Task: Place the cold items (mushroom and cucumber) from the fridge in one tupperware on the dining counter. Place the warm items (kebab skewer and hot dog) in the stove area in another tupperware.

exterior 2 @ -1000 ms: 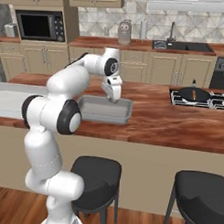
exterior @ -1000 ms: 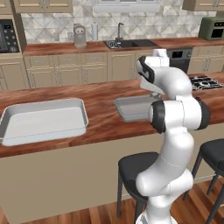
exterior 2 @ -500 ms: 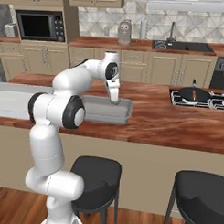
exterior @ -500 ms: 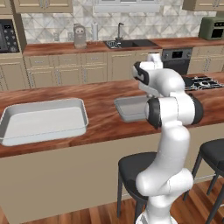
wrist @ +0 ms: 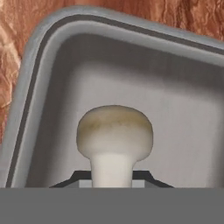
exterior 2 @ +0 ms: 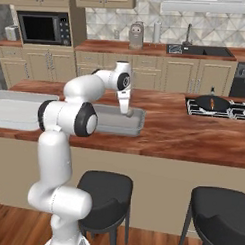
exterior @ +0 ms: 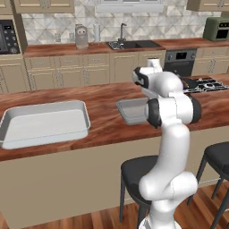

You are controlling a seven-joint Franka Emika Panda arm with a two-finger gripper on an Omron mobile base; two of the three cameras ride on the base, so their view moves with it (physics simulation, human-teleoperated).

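My end effector (wrist: pixel 112 177) is clenched on the mushroom's (wrist: pixel 114 133) stem, cap hanging just over the floor of the smaller tupperware (wrist: pixel 39 78) on the dining surface (exterior 2: pixel 194 137). I judge this the placing step for the cold items. Next I should release, lift straight out, and go to the fridge for the cucumber.

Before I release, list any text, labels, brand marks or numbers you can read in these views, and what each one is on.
None can be read.
Microwave: no legible panel marks.
Tupperware and mushroom, held in the hand: plain, unmarked.
Green toaster oven: too small to tell.
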